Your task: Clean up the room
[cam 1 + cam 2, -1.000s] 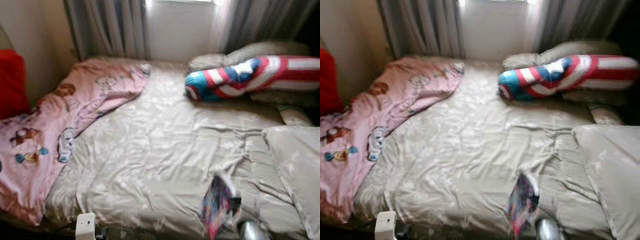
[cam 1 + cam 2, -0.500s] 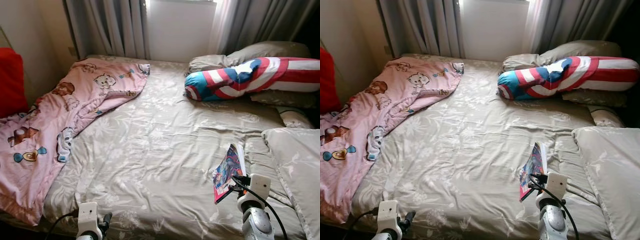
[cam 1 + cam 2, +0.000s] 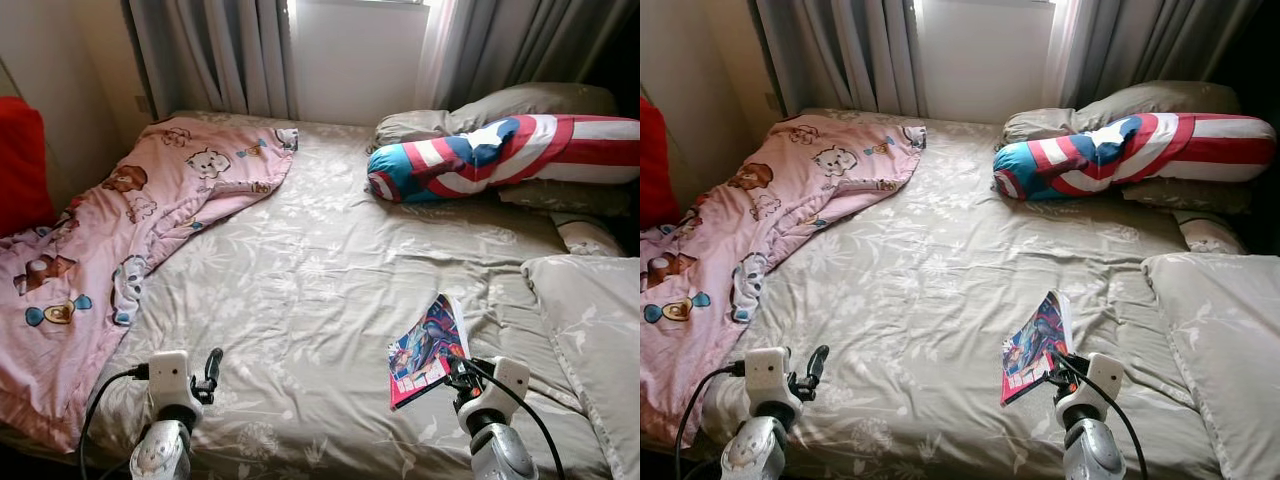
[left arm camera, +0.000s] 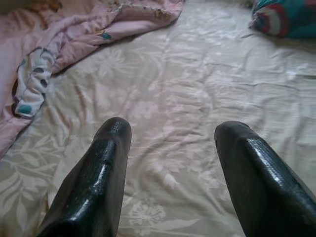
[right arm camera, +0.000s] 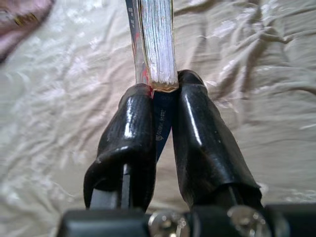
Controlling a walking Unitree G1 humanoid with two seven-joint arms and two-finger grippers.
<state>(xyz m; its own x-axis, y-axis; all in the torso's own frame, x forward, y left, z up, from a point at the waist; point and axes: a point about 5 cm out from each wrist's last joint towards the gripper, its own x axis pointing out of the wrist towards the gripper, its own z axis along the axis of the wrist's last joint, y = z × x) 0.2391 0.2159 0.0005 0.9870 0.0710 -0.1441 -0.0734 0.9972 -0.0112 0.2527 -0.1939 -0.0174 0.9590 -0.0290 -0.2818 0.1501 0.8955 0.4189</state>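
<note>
So the biggest thing here is the wide bed with the grey-beige floral sheet [image 3: 300, 290], with a rumpled pink cartoon-print blanket [image 3: 110, 240] slumped over its left side and a long red, white and blue striped bolster cushion [image 3: 500, 155] lying up by the grey pillows [image 3: 500, 105] near the grey curtains [image 3: 215, 50]. Smaller than all that is the thin colourful comic-style paperback book [image 3: 428, 345], held up off the sheet near the bed's right front, beside the big pale pillow [image 3: 590, 340]. The right gripper [image 5: 163, 106] has its two black fingers pinched on the book's lower corner, spine and page block squeezed between them. I'd guess it's light but floppy: covers and pages could fan or sag from a corner hold, and glossy covers can slide, so a grip nearer the spine's middle seems safer to me. The left gripper [image 4: 170, 148] hovers over bare sheet at the front left, fingers spread wide apart, holding nothing. Soft bedding won't hurt the book if it drops.
</note>
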